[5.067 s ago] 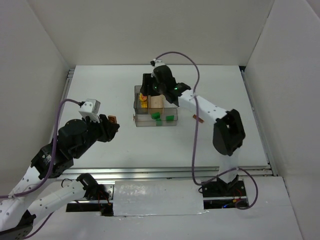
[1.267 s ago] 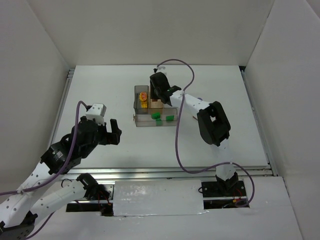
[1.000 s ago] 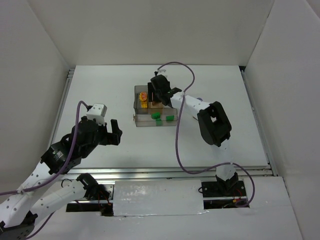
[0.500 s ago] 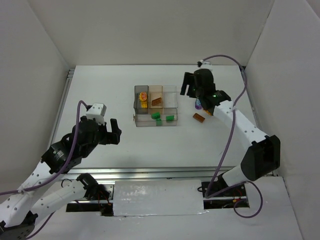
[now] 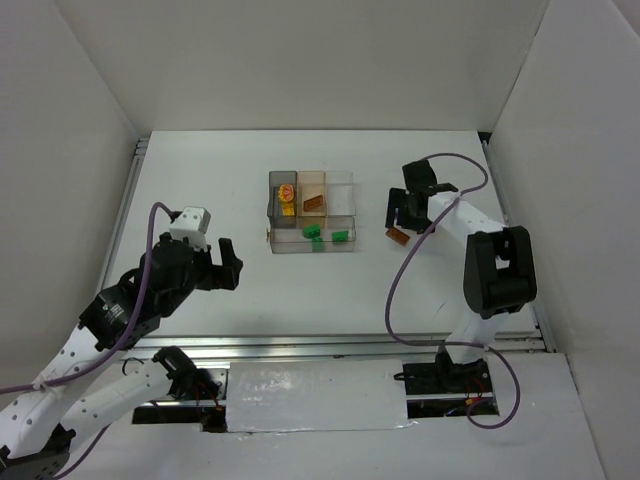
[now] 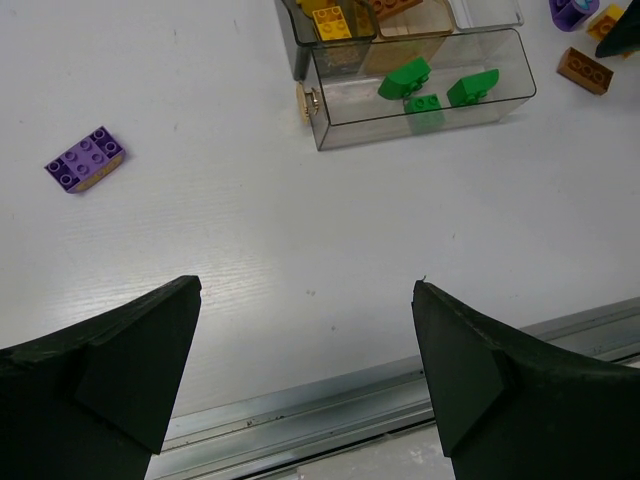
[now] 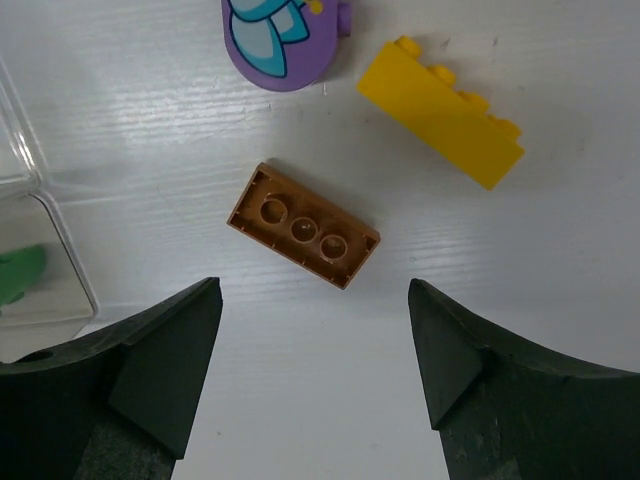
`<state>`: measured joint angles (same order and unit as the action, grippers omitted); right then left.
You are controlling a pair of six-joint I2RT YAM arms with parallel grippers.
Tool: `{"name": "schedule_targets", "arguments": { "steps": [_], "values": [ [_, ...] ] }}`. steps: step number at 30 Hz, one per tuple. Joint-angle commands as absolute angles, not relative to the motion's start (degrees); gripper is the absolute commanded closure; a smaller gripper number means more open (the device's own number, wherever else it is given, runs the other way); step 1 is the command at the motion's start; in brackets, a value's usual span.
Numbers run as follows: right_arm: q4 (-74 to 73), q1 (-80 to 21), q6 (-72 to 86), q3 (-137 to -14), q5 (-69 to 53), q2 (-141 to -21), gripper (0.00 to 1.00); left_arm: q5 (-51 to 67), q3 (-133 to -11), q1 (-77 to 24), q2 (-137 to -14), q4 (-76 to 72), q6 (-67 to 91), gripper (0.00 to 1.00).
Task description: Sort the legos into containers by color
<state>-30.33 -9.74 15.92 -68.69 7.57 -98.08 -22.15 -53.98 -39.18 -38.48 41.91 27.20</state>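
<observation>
Right gripper (image 7: 312,300), jaws spread and empty, hovers over the brown brick (image 7: 303,226); lower, close, transfer to tan compartment (image 5: 312,183).

White table (image 5: 200,190) with tray (image 5: 272,242) and loose bricks (image 5: 398,236)

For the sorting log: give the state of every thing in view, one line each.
Left gripper: open, empty.
Right gripper: open, empty, above loose brown brick.
Loose brown brick: on the table, hollow side up.
Loose yellow brick: on the table, unsorted.
Purple brick: on the table, studs up.
Tray: upright, partly filled.
Green bricks: in the tray's long compartment.
</observation>
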Motion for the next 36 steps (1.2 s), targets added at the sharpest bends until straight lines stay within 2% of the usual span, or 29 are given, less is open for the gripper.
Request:
{"name": "schedule_targets", "arguments": {
  "steps": [1,25,32,36],
  "values": [
    [-31.9,-10.3,13.5,-70.2,5.4,-101.1,0.18,-21.3,-53.8,-38.9,-38.1,39.6,26.6,0.0],
    [-40.4,-11.3,8.8,-84.0,1.4,-114.3,0.21,-18.4,-53.5,-38.9,-37.8,38.7,25.5,0.01],
    [-42.3,-12.2,9.3,-84.5,1.0,-115.2,0.26,-18.2,-53.4,-38.9,-37.2,38.5,25.3,0.01],
    [-43.3,-12.6,10.3,-85.3,1.8,-115.8,0.36,-18.3,-53.4,-38.9,-37.1,38.6,25.3,0.0]
  ]
}}
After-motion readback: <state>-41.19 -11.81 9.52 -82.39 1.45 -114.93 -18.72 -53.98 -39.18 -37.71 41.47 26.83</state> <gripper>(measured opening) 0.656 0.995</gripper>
